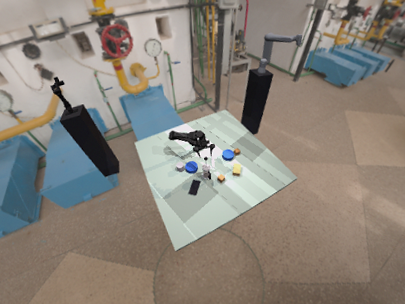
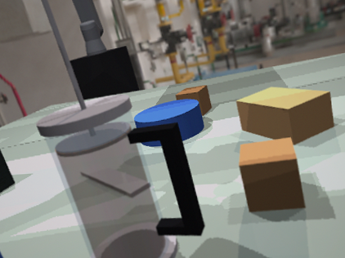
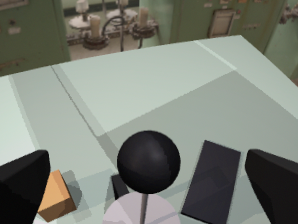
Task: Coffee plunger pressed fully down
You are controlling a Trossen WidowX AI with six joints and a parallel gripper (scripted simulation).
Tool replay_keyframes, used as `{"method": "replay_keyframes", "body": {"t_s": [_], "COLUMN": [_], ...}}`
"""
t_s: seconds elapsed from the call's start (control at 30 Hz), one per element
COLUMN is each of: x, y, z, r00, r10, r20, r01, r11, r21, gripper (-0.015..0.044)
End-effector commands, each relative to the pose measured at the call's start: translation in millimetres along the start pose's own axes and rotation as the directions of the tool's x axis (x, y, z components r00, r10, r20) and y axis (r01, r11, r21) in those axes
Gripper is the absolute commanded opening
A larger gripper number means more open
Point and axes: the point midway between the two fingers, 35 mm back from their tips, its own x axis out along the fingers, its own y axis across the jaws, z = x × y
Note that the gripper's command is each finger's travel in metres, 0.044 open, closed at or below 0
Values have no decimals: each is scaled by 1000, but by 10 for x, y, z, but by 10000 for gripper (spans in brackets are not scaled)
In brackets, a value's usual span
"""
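Observation:
The coffee press [image 1: 206, 172] [image 2: 107, 188] [image 3: 120, 185] is a clear glass cylinder with a black handle [image 2: 180, 180], standing upright on the pale green table [image 1: 257, 185]. Its grey lid sits on top. The thin rod [image 2: 62, 52] [image 3: 143, 212] sticks high up, and the grey filter plate [image 2: 115, 181] shows just under the lid. The black ball knob [image 3: 148, 161] lies straight below the wrist camera. My gripper [image 1: 207, 155] [image 3: 150, 160] is open and empty. It hangs above the knob, with one finger on each side and not touching it.
Around the press lie two blue discs [image 1: 191, 167] [image 1: 228, 154] [image 2: 169, 119], a flat black slab [image 1: 194, 187] [image 3: 212, 183], orange cubes [image 1: 221, 177] [image 2: 270, 174] [image 2: 193, 97] [image 3: 55, 196], a yellow-topped box [image 1: 236, 170] [image 2: 284, 112] and a small pale cylinder [image 1: 180, 167]. Black pillars [image 1: 89, 138] [image 1: 256, 100] flank the table.

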Motion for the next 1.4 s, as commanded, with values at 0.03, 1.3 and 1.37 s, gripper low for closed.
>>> {"method": "replay_keyframes", "body": {"t_s": [0.03, 1.3, 1.37], "x": [81, 237, 256], "y": [10, 16, 20], "z": [-19, -124, -150], "r00": [1000, 1000, 1000], "r10": [1, 1, 1], "r20": [0, 1, 0], "r01": [-1, -1, -1], "r11": [1000, 1000, 1000], "r21": [-10, -10, -10], "gripper": [440, 123, 123]}}
